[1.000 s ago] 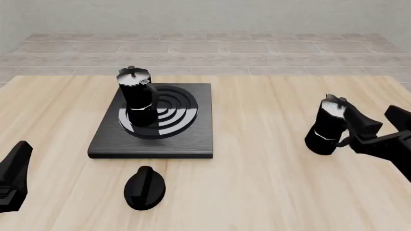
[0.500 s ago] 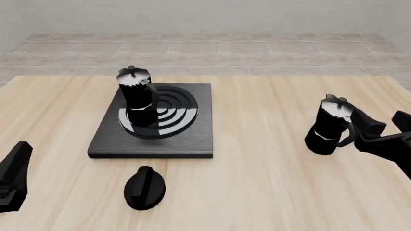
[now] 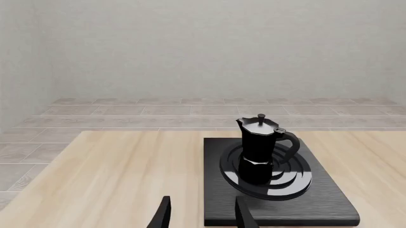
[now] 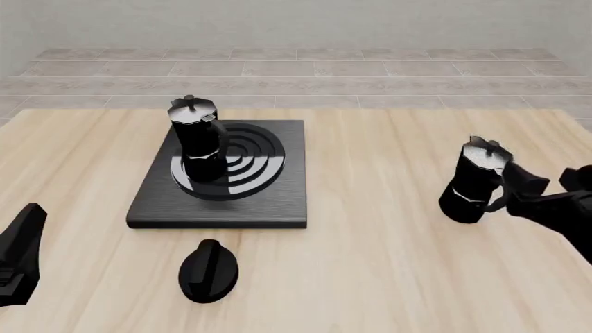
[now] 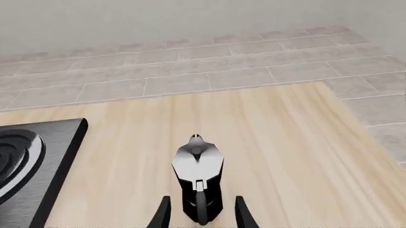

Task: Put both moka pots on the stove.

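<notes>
**One pot on the burner, one out on the right**

Front view first: the stove lies left of centre on the pale wood surface, and one moka pot stands upright on the burner rings, towards their left side. The second moka pot stands upright on the bare surface, well to the right of the stove. The right gripper is just beside its handle, jaws apart, one finger reaching the handle. The left gripper hangs at the near left edge, well apart from everything; from here I cannot tell its jaws. A round black knob sits just near of the stove. No writing or labels read anywhere.

Left wrist view: two fingertips stand apart with nothing between them, with the stove and its pot beyond.

Right wrist view: the pot's grey lid and handle show from above, the handle lying between the parted fingertips. A stove corner shows at the edge.
</notes>
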Controlling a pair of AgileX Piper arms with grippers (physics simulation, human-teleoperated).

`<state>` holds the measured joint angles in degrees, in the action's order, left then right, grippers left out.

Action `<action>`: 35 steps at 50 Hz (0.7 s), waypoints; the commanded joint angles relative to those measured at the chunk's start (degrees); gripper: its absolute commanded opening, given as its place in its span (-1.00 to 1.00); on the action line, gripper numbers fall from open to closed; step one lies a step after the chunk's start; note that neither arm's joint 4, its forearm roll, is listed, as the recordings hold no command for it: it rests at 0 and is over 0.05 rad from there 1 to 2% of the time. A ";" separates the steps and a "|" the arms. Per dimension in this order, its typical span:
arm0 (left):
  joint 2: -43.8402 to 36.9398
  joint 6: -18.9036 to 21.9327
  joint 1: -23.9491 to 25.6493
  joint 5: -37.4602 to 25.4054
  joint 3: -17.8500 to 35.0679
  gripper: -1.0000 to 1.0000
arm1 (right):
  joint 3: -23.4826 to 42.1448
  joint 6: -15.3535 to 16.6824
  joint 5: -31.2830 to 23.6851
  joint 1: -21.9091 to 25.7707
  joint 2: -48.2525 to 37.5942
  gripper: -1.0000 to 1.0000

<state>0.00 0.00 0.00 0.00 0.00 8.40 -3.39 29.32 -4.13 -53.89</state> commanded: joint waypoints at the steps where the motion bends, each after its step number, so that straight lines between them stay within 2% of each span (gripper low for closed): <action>1: 0.00 0.00 0.00 0.00 0.00 1.00 | 0.02 0.53 0.80 -0.22 -2.48 1.00; 3: 0.00 0.00 0.00 0.00 0.00 1.00 | 0.38 -0.28 0.75 -0.05 -4.01 1.00; 5: 0.00 0.00 0.00 0.00 0.00 1.00 | 0.23 0.97 0.92 -0.65 -3.58 1.00; 15: 0.00 0.00 0.00 0.00 0.00 1.00 | 0.20 2.55 0.48 -2.12 -3.19 1.00; 23: 0.00 0.00 0.00 0.00 0.00 1.00 | 0.36 4.03 2.58 -3.62 -4.96 1.00; 35: 0.00 0.00 0.00 0.00 0.00 1.00 | 0.47 4.74 4.17 -3.12 -7.74 1.00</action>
<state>0.00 0.00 0.00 0.00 0.00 8.96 0.46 32.13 -7.29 -59.62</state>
